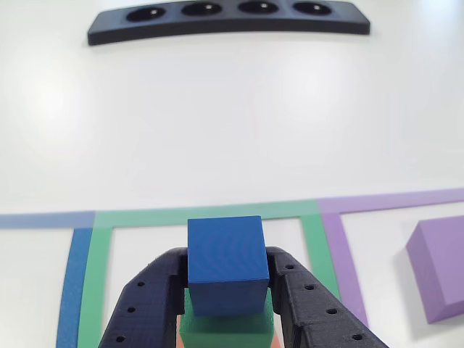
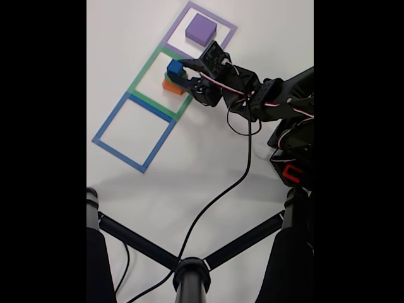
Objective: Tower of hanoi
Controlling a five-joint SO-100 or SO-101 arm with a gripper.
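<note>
Topping green block (image 1: 226, 322) (matte), blue cube (image 1: 227, 264).

Arm reaches in from right side of fixed view, stretched toward far left, wrist low. Pincer (image 1: 228, 304) (image 2: 178, 77) black w/ both fingers (image 1: 148, 304) pressed vs blue cube (image 1: 226, 264) sides.

The two fingers (image 1: 145, 304) stand either side of the smallest block (image 1: 226, 264), which sits on top of a wider block (image 1: 228, 322); under that, low between the fingers, a third block's (image 1: 272, 341) edge peeks out. This stack lies inside the middle tape square (image 2: 158, 82). In the other view, right of the fingers, the flat block (image 1: 438, 264) sits in its own tape square (image 1: 341, 246). Far ahead of the fingertips lies a tray (image 1: 228, 22) with four holes. Left of the fingers, another tape square (image 1: 72, 290) begins.
</note>
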